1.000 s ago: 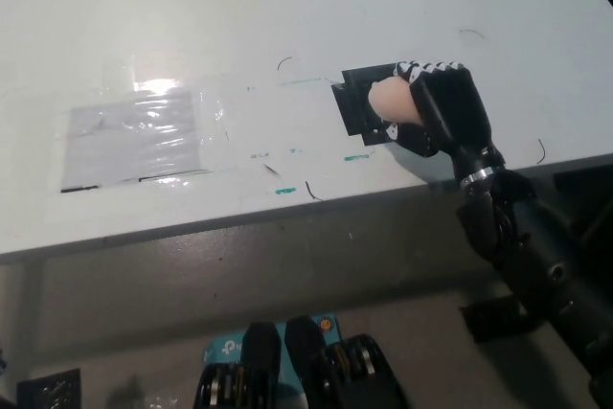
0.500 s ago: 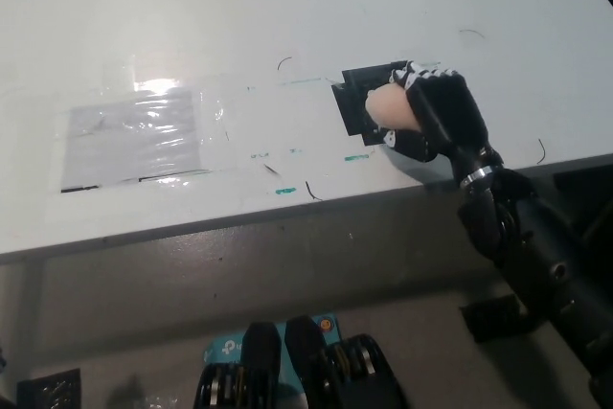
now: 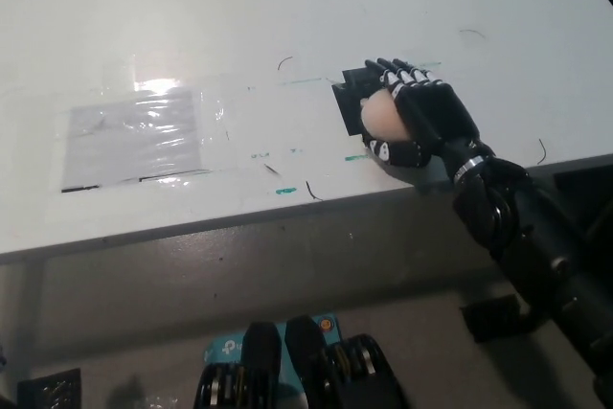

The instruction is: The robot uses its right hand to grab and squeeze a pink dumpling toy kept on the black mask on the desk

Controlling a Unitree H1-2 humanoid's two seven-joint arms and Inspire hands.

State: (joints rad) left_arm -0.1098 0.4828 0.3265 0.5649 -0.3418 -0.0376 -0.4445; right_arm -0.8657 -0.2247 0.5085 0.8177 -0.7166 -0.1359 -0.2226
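Right robot hand (image 3: 414,120) opening around toy (image 3: 380,117), fingers straightening, on mask (image 3: 350,102) near tabletop (image 3: 287,7) front edge.

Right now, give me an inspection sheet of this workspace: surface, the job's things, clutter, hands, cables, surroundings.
Surface: white desk, with small green marks and thin dark scribbles near its front edge.
Job's things: pink dumpling toy sits on the black mask, which lies flat near the front edge.
Clutter: a clear plastic sheet taped flat on the desk's left part, with glare on it.
Hands: black right hand opening around the toy from the right, its fingers straightening; left hand not in view.
Cables: nothing seen.
Surroundings: grey floor below the desk edge; a dark object on the floor at lower right, unclear.
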